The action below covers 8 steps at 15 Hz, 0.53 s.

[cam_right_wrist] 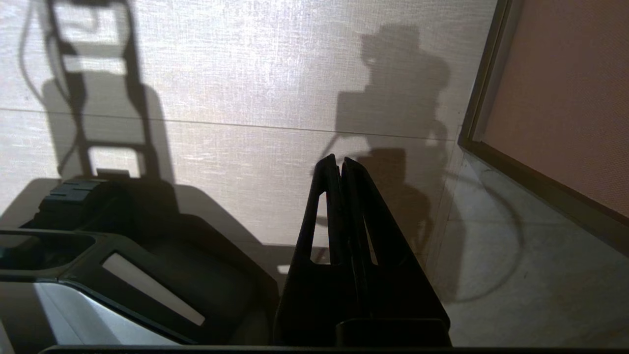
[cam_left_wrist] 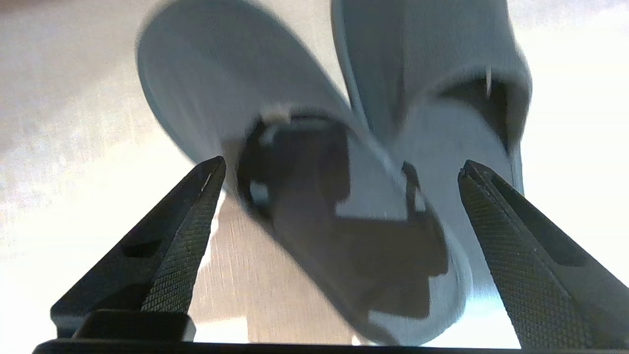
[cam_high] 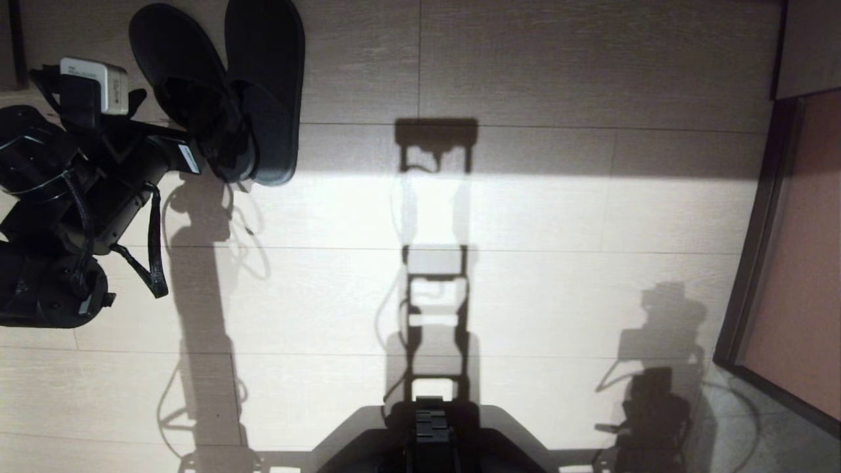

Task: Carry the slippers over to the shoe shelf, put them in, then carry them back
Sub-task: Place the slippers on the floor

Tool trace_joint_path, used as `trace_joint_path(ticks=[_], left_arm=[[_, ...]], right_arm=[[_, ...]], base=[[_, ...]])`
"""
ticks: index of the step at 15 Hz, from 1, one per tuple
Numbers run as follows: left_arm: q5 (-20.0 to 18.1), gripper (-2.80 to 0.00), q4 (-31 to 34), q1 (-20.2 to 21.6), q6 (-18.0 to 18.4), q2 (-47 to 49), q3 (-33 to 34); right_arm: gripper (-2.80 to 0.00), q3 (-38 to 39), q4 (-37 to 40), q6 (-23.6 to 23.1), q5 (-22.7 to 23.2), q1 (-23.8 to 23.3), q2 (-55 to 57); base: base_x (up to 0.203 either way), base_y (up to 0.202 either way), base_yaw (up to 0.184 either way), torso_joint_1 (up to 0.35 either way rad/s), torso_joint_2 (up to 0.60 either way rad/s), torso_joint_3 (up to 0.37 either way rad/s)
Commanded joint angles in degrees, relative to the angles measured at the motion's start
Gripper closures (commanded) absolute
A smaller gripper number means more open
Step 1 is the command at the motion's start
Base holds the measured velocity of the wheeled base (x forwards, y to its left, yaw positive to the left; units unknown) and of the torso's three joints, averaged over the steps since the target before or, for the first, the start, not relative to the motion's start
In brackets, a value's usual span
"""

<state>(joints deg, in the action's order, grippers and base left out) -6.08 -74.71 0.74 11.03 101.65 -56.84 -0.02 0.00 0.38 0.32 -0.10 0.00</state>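
Observation:
Two dark slippers (cam_high: pixel 263 72) lie side by side on the pale floor at the far left, heels overlapping and toes pointing away from me. In the left wrist view they fill the middle, one slipper (cam_left_wrist: pixel 206 73) crossing onto the other (cam_left_wrist: pixel 422 54). My left gripper (cam_high: pixel 220 150) hangs over their heel ends. It is open (cam_left_wrist: pixel 341 162), with one fingertip (cam_left_wrist: pixel 196 216) on each side of the pair and nothing gripped. My right gripper (cam_right_wrist: pixel 339 160) is shut and empty, held high beside my base. The shoe shelf is out of view.
A dark-framed reddish panel (cam_high: pixel 795 263) stands along the right, with a wood panel (cam_high: pixel 811 46) at the far right corner. My base (cam_high: pixel 430 433) shows at the near edge. Shadows of my arms fall across the tiled floor (cam_high: pixel 558 217).

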Motion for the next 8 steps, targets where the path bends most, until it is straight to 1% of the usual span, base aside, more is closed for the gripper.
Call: trace_joint_path(ticks=[1, 2, 6, 7, 8], left_arm=[[0.17, -2.80, 2.44, 0.14, 0.22, -2.29, 1.34], [0.20, -2.80, 4.29, 0.14, 0.09, -3.09, 1.65], [0.57, -2.80, 21.03, -0.26, -2.15, -10.95, 2.67], [0.65, -2.80, 23.79, -0.39, -2.73, -12.27, 2.69], [0.71, -2.80, 25.76, -0.46, -4.09, -13.51, 2.84]], right_arm=[[0.00, 0.02, 0.00, -0.03, 0.03, 0.01, -0.09], [0.00, 0.02, 0.00, 0.06, 0.03, 0.01, -0.09], [0.00, 0.02, 0.00, 0.06, 0.03, 0.01, -0.09], [0.00, 0.02, 0.00, 0.06, 0.03, 0.10, -0.09], [0.00, 0.02, 0.00, 0.06, 0.03, 0.01, -0.09]], base=[[0.000, 0.000, 0.000, 0.000, 0.00, 0.000], [0.000, 0.000, 0.000, 0.000, 0.00, 0.000], [0.000, 0.000, 0.000, 0.000, 0.00, 0.000], [0.000, 0.000, 0.000, 0.000, 0.00, 0.000], [0.000, 0.000, 0.000, 0.000, 0.00, 0.000]])
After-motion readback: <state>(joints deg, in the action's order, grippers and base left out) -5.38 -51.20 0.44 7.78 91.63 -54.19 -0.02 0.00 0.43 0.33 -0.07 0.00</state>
